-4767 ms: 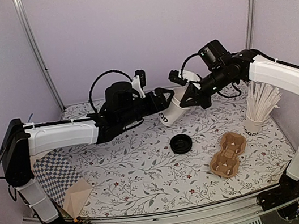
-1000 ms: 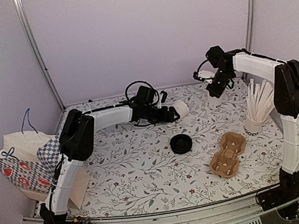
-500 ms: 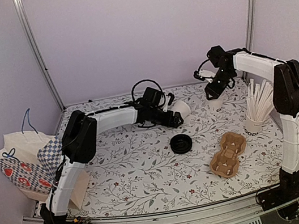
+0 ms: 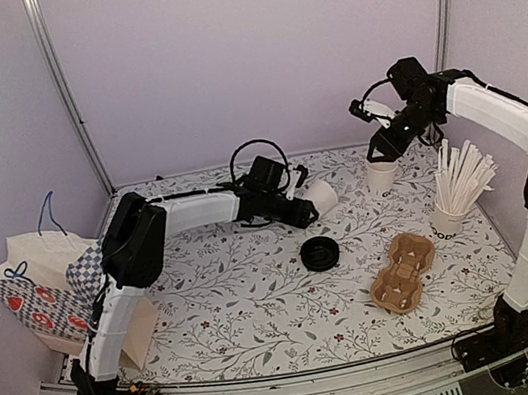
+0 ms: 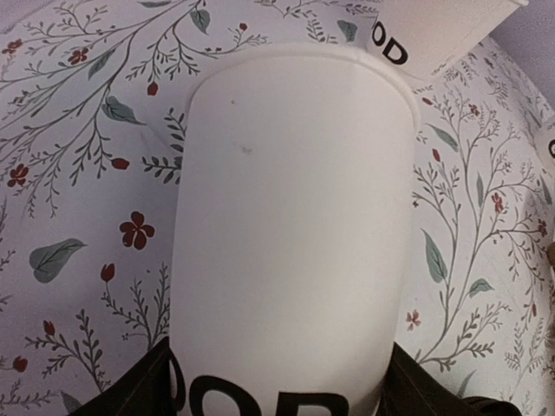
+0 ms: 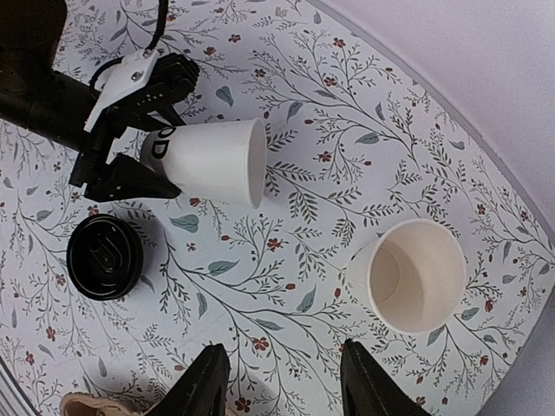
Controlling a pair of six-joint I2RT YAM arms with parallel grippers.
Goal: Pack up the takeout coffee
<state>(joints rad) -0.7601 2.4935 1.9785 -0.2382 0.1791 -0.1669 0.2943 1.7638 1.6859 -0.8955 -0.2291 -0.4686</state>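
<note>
No cup with a black lid on it is in view. My left gripper (image 4: pixel 304 205) is shut on a lidless white paper cup (image 4: pixel 320 195) with dark lettering, held on its side low over the table, mouth to the right. The cup fills the left wrist view (image 5: pixel 290 217). It also shows in the right wrist view (image 6: pixel 212 162). The black lid (image 4: pixel 320 253) lies alone on the table in front of it. A twin white cup (image 4: pixel 382 177) stands upright and empty. My right gripper (image 4: pixel 384 144) hangs open above it, holding nothing (image 6: pixel 282 381).
A brown pulp cup carrier (image 4: pixel 404 272) lies front right. A white cup of long white sticks (image 4: pixel 447 218) stands at the right edge. A patterned paper bag (image 4: pixel 41 286) stands at the left, on the floral tablecloth.
My right gripper has swung right, to above the upright cup. My left gripper has lowered the held cup toward the table.
</note>
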